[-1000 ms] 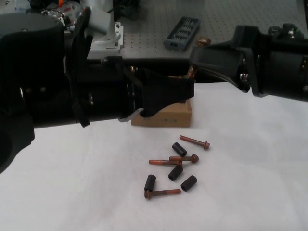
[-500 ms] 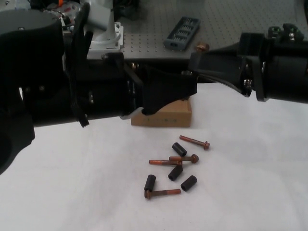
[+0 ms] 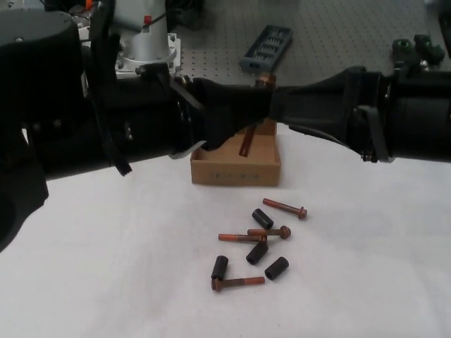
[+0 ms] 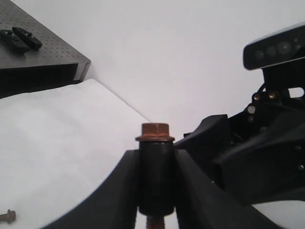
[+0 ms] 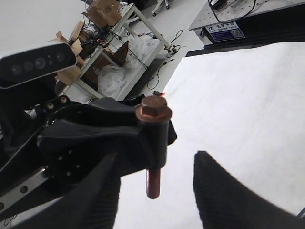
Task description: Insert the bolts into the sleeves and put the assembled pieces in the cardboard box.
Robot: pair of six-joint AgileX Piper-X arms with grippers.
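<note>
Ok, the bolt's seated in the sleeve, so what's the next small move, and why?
Probably lower the left gripper toward the cardboard box and release. The bolt is already through the sleeve it clamps, the right gripper stands open around it, and the box sits just below.

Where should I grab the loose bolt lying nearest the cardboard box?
Take the bolt at mid-shank, straight down from above, jaws closing across its length. It lies flat on the white cloth, apart from the nearest sleeve, so both sides of the shank look free; the flanged head would likely slip.
</note>
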